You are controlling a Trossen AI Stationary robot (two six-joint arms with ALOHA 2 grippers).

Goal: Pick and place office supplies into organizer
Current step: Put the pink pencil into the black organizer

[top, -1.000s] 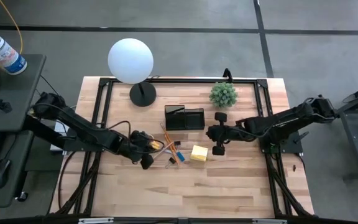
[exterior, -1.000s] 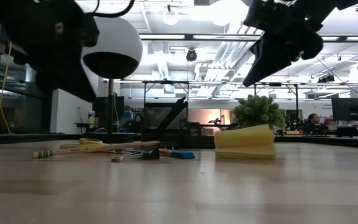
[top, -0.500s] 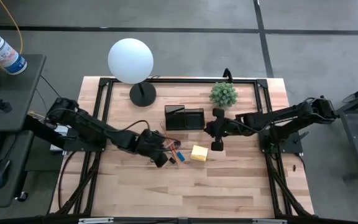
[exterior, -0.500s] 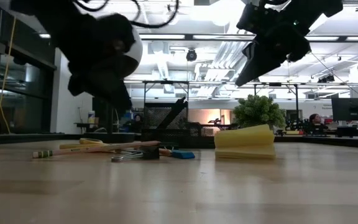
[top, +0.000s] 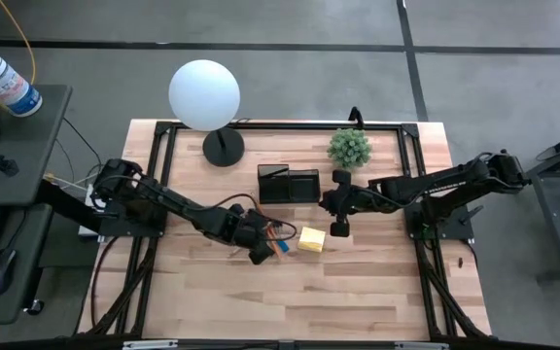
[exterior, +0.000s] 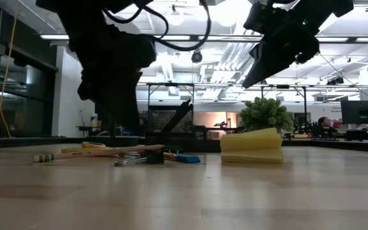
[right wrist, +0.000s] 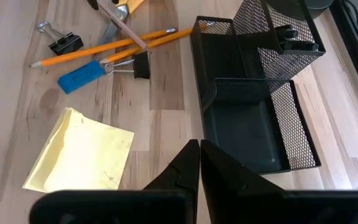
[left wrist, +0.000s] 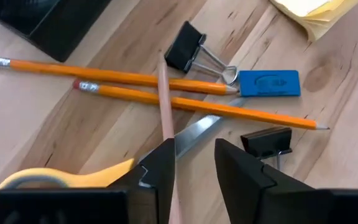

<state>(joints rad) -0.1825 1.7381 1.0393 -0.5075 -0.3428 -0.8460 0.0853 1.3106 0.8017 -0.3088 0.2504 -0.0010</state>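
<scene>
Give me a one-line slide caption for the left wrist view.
Left gripper open above scissors, pencils, two binder clips and a blue eraser on the table.

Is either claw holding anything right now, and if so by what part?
Nothing is held. The left claw stands open over the scissors and pencils; the right claw is shut and empty near the organizer.

In the left wrist view the scissors (left wrist: 73,177) run under the left gripper (left wrist: 194,163), only part of a yellow handle and a stretch of blade showing, and the sticky pad (left wrist: 312,15) is cut off at the picture's edge. From above, that gripper covers most of the pile of pencils (top: 278,236). In the low view the organizer (exterior: 174,128) stands just right of the dark left arm (exterior: 110,70), and its contents cannot be made out.
</scene>
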